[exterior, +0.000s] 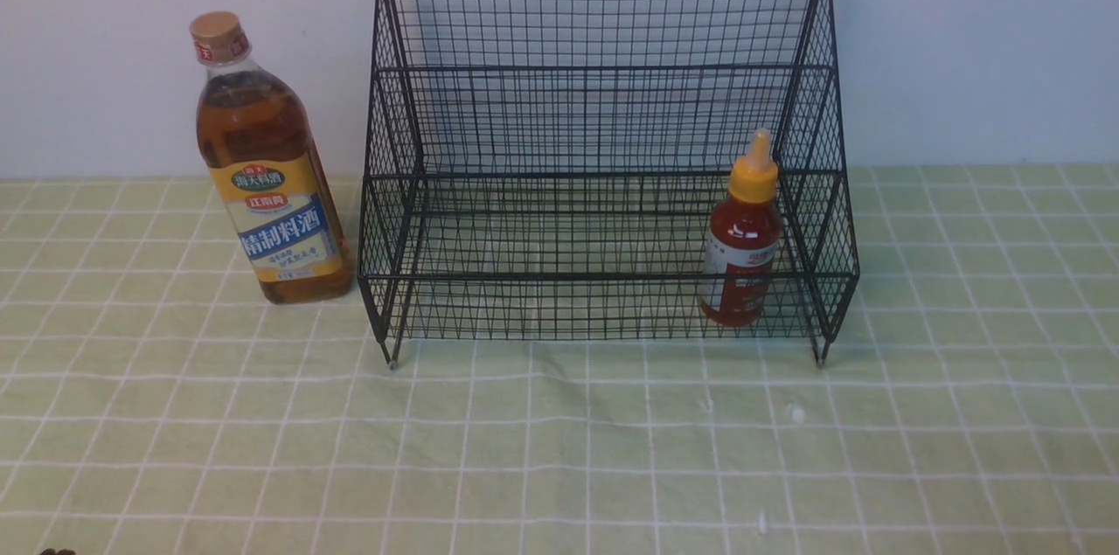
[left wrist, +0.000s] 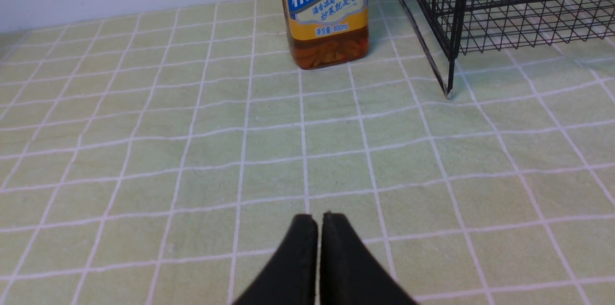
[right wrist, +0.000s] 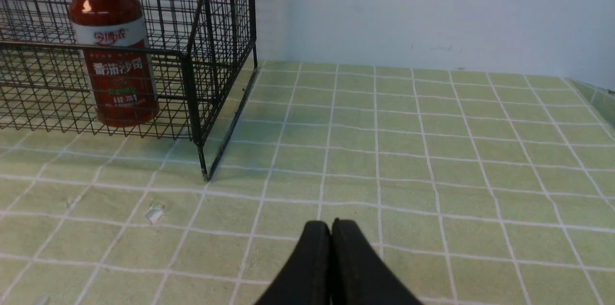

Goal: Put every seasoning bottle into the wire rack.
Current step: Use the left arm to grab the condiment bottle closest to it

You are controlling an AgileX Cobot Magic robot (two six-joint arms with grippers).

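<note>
The black wire rack (exterior: 603, 65) stands at the back middle of the table. The small red sauce bottle (exterior: 741, 253) with its yellow nozzle cap stands upright in the rack's lower front tier at its right end; it also shows in the right wrist view (right wrist: 115, 55). The tall amber bottle (exterior: 262, 179) with tan cap and yellow-blue label stands on the cloth just left of the rack; its lower part shows in the left wrist view (left wrist: 326, 12). My left gripper (left wrist: 319, 221) is shut and empty, well short of the amber bottle. My right gripper (right wrist: 331, 228) is shut and empty, right of the rack (right wrist: 202, 55).
A green checked cloth (exterior: 559, 450) covers the table, with a white wall behind. Small white specks (right wrist: 154, 213) lie on the cloth before the rack's right front foot (exterior: 820, 360). The rack's left front foot (left wrist: 448, 93) stands near the amber bottle.
</note>
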